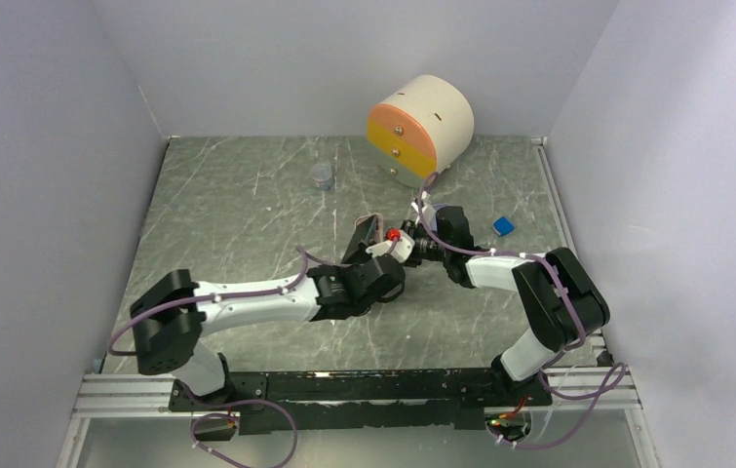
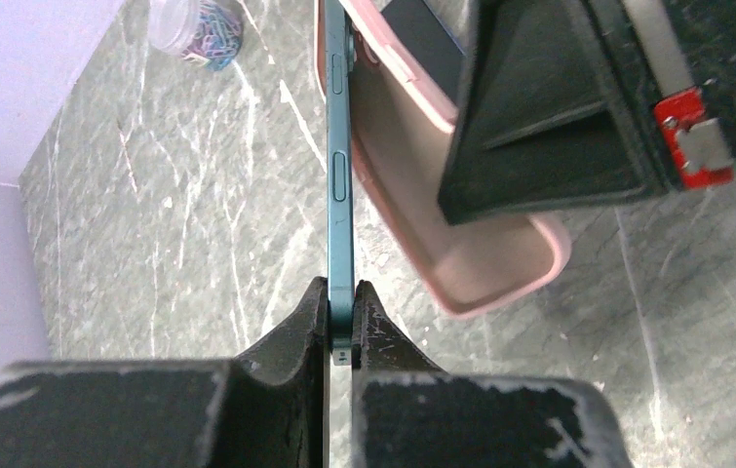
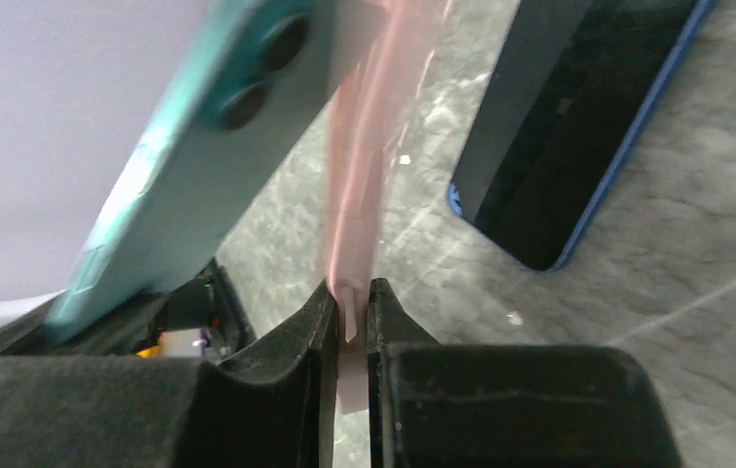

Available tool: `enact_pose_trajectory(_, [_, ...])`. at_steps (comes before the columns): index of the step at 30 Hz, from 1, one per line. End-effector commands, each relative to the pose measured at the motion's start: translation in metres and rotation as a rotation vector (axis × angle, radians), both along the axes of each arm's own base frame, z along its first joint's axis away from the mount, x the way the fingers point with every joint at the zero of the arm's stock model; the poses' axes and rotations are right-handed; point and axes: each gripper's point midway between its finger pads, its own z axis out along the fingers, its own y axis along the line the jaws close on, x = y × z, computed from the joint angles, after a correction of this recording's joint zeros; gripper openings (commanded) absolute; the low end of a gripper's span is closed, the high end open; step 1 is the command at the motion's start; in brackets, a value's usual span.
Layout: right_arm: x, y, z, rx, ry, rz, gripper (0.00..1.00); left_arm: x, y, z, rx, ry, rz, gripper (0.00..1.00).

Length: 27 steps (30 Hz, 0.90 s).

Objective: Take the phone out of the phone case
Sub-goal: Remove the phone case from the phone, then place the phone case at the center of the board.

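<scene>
Up top, both arms meet over the worktop (image 1: 247,195). Left wrist: left pincer (image 2: 342,314) clamps the teal phone (image 2: 341,175) by its edge, pink phone case (image 2: 422,214) splayed beside it. Right wrist: right pincer (image 3: 349,304) pinches the case's wall, phone tilted just left.

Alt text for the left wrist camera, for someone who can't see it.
The left gripper pinches a teal phone edge-on, its near end parted from a pink case held by the right gripper. A jar of paper clips stands behind on the table.
</scene>
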Motion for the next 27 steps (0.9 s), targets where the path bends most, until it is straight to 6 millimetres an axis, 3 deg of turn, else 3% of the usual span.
enact_pose_trajectory(1, [0.032,-0.01,0.024,-0.029,-0.154,-0.091,0.0,-0.022,-0.025,0.047,-0.226,-0.011,-0.078,0.02])
enact_pose_trajectory(6, [0.042,-0.029,0.022,-0.112,-0.183,-0.146,0.0,-0.03,-0.013,0.058,-0.267,0.005,-0.069,0.02])
enact_pose_trajectory(12, [0.055,-0.064,0.015,-0.262,-0.198,-0.207,0.0,-0.027,0.013,0.064,-0.263,-0.042,-0.001,0.03])
enact_pose_trajectory(21, [0.069,-0.085,-0.002,-0.36,-0.139,-0.193,0.0,0.002,0.044,0.036,-0.238,-0.009,0.125,0.03])
enact_pose_trajectory(27, [0.071,-0.09,-0.025,-0.433,-0.053,-0.153,0.0,0.01,0.064,0.022,-0.245,0.014,0.178,0.03])
